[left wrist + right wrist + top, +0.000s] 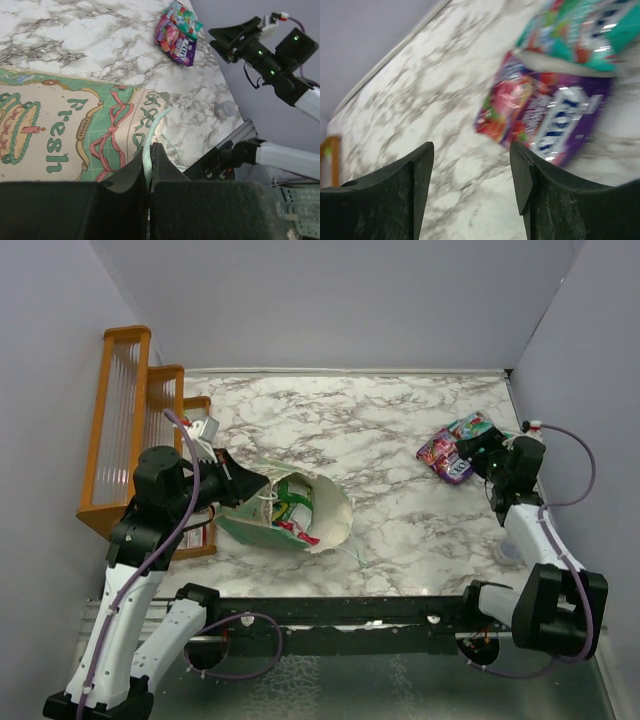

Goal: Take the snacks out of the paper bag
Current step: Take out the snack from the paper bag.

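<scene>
A mint-green cord was pinched between the fingers of our left gripper (149, 150), which was shut on the handle of the paper bag (335, 510). The bag lay on its side at the left of the marble table (400, 540), its mouth toward the middle, and red and green snacks (290, 510) showed inside.

Well away on the right, our right gripper (471, 150) hovered with jaws apart and nothing between them. It was just over the purple packet (545, 120) and the teal packet (580, 35), which lay touching on the marble.

We judged the risks thus. The thin handle could tear or slip free if the left arm tugged. The right fingers, reaching in, might catch the bag's edge and collapse its mouth. The glossy packets could also squirt out of a shallow pinch.
</scene>
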Tool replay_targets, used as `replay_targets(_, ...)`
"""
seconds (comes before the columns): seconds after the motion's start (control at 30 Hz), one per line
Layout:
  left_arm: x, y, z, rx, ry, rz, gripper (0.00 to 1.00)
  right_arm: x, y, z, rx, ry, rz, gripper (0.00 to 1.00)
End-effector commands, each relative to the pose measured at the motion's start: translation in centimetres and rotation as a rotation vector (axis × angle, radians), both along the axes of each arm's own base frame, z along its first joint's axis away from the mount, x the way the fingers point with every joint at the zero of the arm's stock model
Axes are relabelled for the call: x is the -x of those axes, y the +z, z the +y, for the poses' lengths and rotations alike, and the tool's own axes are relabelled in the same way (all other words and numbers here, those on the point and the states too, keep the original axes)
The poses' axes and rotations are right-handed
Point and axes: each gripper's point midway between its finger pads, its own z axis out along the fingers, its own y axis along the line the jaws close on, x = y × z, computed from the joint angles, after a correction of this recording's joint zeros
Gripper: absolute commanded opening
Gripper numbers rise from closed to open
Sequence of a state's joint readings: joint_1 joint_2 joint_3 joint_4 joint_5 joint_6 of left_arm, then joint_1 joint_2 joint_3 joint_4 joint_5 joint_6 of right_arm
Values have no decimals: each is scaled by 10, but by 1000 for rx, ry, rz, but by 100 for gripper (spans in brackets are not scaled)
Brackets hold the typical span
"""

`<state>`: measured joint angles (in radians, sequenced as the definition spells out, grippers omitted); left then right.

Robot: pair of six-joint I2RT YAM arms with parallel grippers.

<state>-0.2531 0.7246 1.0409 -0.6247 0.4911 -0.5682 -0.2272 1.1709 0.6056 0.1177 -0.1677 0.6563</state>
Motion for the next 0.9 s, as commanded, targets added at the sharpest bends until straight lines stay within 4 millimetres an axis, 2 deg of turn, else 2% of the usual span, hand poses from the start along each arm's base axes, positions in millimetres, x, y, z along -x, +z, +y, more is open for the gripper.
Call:
replay_targets(0.0,21,17,-14,55,-142,-114,0,11,37,104,15,453,-151,63)
replay_targets(0.07,24,15,-13,43,-141,-118,0,28,49,149,49,617,-205,63)
replay_targets(0.1,25,16,-12,36,-142,-124,0,42,56,178,65,718,-247,63)
replay_targets(0.2,29,20,-10,16,-154,-151,0,79,68,223,125,889,-339,63)
replay_targets(0.47,40,40,-5,-9,-154,-260,0,156,96,279,182,1183,-510,63)
replay_targets(0.63,42,53,-2,-1,-136,-313,0,189,110,309,210,1312,-603,63)
replay_targets(0.73,43,58,-8,47,-164,-315,0,208,117,332,269,1399,-670,64)
replay_targets(0.87,41,52,-18,106,-207,-277,0,233,119,360,373,1485,-802,64)
